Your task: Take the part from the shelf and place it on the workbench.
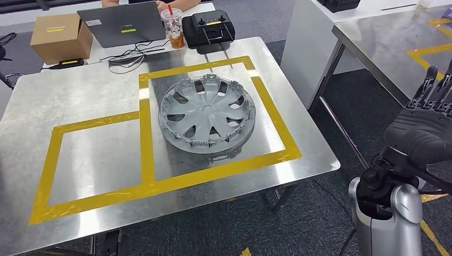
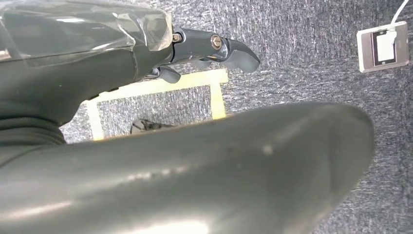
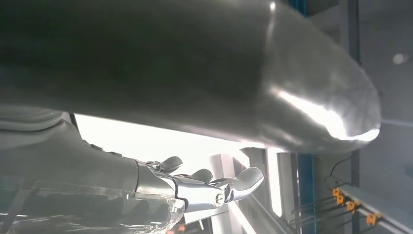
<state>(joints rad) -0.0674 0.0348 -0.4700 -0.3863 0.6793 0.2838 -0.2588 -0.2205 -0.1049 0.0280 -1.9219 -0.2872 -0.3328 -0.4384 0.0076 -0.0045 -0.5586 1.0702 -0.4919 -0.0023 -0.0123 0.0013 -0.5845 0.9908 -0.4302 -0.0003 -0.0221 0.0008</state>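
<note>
Item: hubcap, flat on desk, frame centre, inside yellow tape outline. Right robot hand, lower right: released, raised, holding nothing. Left robot hand: loosely curled, holding nothing. Advice: withdraw arms clear without nudging hubcap.
</note>
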